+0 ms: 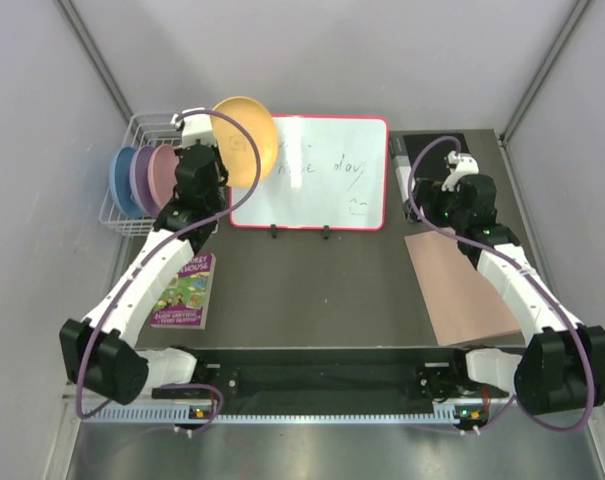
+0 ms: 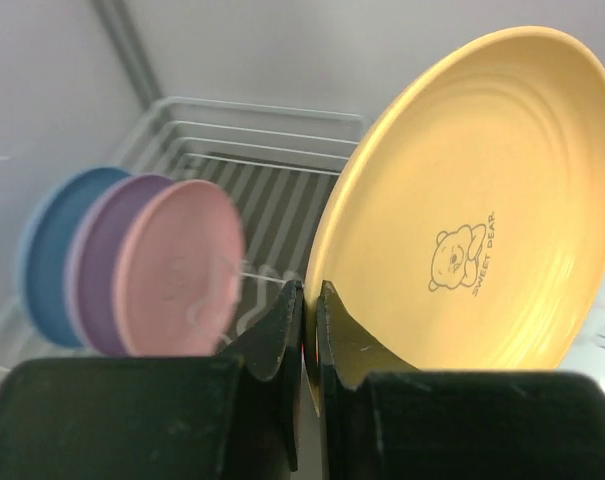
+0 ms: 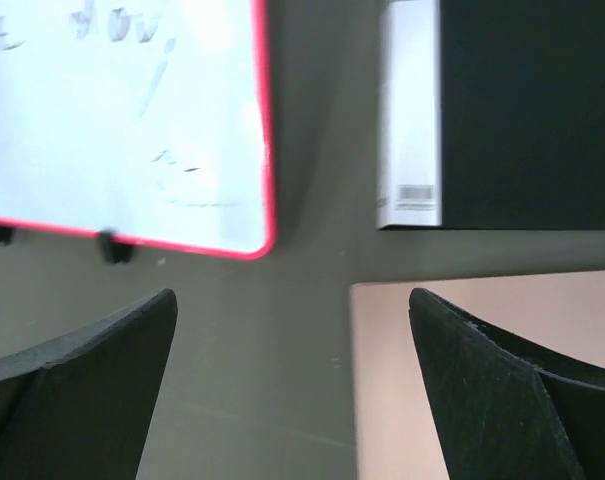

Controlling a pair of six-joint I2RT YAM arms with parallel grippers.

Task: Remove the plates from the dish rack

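**Yellow plate held by a thin rim pinch**

Top view: the left end effector is clamped on the yellow plate. The one rack is to its left and the whiteboard just to its right, where a swing could strike.

Left wrist: four plates. One is held, and blue, lavender and pink stand racked to the left. The edge grip may let the plate pivot or slip.

Right wrist: the right end effector gapes empty above the counter.

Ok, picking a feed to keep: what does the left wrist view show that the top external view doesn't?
Left wrist only: a clear view of the bear motif on the yellow plate, the left claw pinching its rim. Top external only: whiteboard, book, pinkish mat. Both: the yellow plate held, with blue plate, lavender plate and pink plate upright in the dish rack.
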